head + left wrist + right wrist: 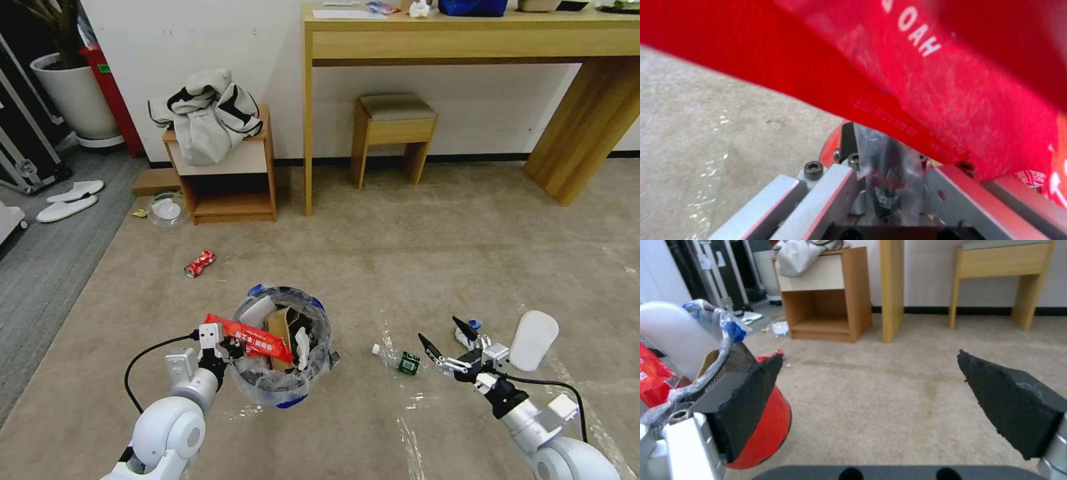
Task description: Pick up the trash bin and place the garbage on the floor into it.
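Red wrapper (252, 337) lying across the trash bin (283, 347), which is standing on the floor.

Our left pincer (215, 341) is shut at the bin's near rim, wrapper just beyond its fingertips. Our right pincer (445, 340) is hovering spread wide and empty above the floor (400, 260), a clear bottle (398, 358) just beside it, a crushed can (199, 263) lying well beyond the left pincer.
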Motion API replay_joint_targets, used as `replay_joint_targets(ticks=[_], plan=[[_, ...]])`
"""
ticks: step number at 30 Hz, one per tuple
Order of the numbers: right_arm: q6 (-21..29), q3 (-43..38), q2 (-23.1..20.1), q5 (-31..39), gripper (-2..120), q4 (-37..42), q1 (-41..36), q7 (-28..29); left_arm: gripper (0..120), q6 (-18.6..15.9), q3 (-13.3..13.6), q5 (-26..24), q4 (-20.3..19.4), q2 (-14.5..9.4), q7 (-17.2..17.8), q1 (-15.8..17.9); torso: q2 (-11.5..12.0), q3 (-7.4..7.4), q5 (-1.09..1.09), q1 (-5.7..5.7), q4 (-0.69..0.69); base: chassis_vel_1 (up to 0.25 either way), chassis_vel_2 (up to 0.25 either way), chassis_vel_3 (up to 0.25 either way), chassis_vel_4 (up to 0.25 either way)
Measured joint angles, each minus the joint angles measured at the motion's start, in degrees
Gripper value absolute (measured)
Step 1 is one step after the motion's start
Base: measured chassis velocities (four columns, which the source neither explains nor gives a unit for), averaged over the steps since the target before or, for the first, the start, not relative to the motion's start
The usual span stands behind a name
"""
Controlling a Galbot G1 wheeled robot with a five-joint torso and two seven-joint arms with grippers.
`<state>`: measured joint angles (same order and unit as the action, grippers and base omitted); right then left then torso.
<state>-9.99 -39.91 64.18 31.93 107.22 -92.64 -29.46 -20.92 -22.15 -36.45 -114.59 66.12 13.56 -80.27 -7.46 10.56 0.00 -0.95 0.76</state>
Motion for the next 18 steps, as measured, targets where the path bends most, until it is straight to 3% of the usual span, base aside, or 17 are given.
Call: replay_joint_targets(ticks=[7,11,18], plan=[[-0.1,0.0,-0.4,0.0,100,0.0,0.2,0.2,1,0.0,-0.1,-0.9,0.1,0.0,0.4,0.5,0.0,-0.01,0.00,0.01,0.04,-0.052,-0.050,-0.046,-0.072],[0.0,0.4,-1.5,-0.1,100,-0.5,0.8,1.2,1,0.3,-0.4,-1.6,0.4,-0.1,1.2,0.9,0.0,-0.02,0.00,0.01,-0.02,0.000,0.000,0.000,0.000],[1.7,3.8,-6.9,-0.1,100,-4.0,5.0,5.2,1,0.4,-1.3,-2.5,1.4,-1.2,1.4,1.9,0.0,-0.02,0.00,0.02,0.01,0.000,0.000,0.000,0.000]])
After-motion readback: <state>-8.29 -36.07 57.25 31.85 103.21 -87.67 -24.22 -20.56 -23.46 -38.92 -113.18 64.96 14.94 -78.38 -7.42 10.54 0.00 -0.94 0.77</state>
